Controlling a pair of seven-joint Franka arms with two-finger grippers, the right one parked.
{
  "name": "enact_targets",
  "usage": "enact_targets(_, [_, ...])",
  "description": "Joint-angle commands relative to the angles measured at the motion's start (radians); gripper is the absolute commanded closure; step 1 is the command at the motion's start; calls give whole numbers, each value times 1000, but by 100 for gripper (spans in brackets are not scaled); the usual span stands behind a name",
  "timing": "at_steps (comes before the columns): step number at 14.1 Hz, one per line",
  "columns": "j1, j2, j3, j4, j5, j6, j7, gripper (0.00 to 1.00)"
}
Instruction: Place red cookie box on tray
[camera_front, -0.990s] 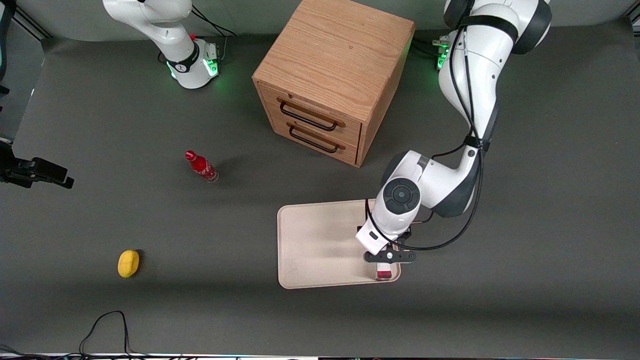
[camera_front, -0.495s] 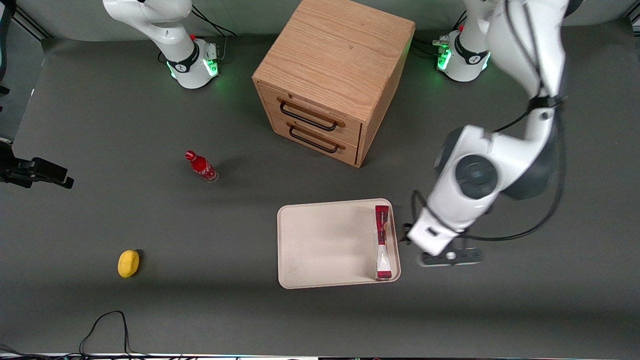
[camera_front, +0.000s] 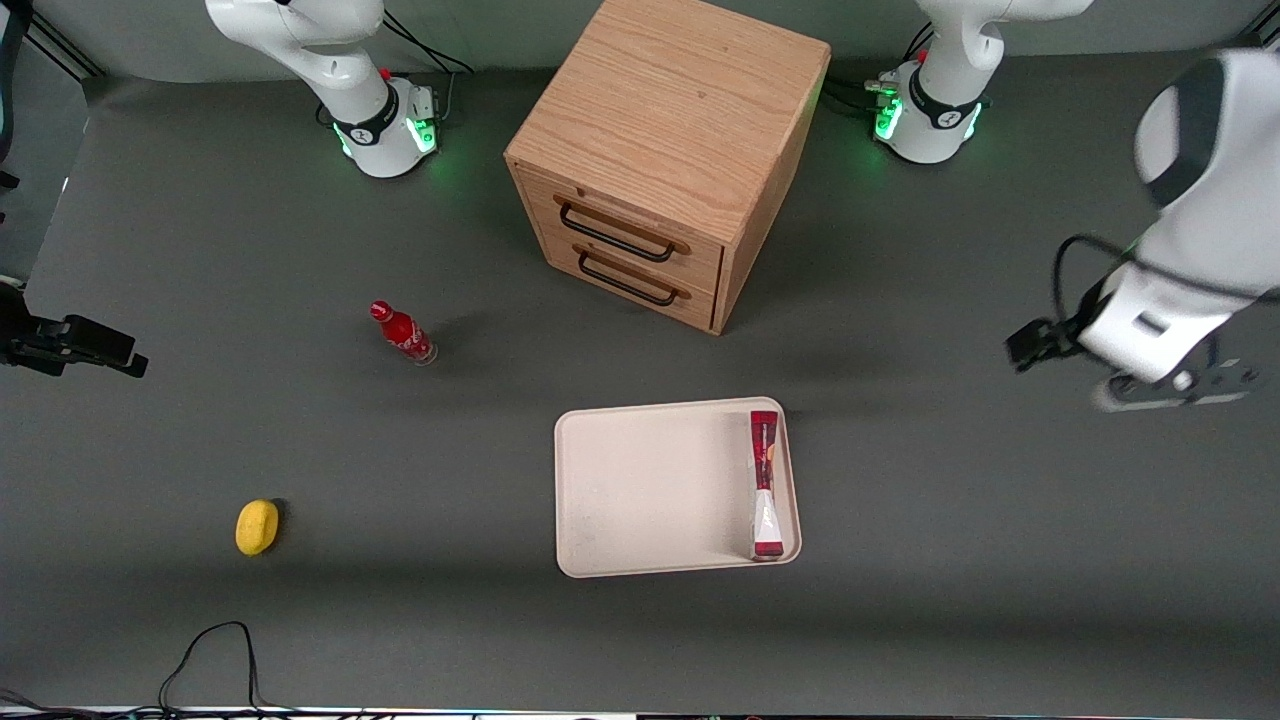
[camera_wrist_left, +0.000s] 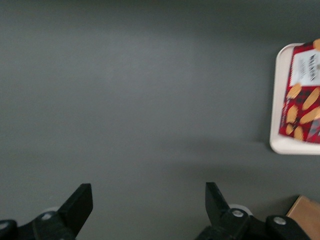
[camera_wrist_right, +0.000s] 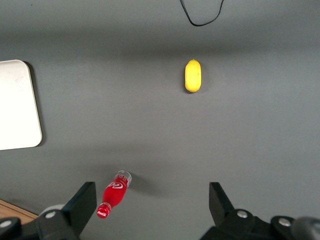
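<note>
One red cookie box (camera_front: 765, 485) on tray (camera_front: 640, 490), tool (camera_wrist_left: 145, 207) spread, partly cropped.

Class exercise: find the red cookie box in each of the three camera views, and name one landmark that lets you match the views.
Front view: red cookie box stands in the tray, along the rim toward the working arm's end.
Left wrist view: box in the tray; open gripper over bare table.
Right wrist view: box not visible.
Shared landmark: the tray.

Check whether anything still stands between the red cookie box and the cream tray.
Nothing does. The thin red cookie box already rests inside the cream-white rectangular tray, along its rim toward the working arm's end. The left gripper is open above bare table, apart from both.
</note>
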Motion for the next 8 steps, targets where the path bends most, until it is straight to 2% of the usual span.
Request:
enact_targets(1, [68, -202, -13, -213, -53, 8, 66, 0])
enact_targets(4, [99, -259, -13, -219, -58, -70, 132, 0])
enact_targets(8, [102, -268, -13, -213, -56, -78, 154, 0])
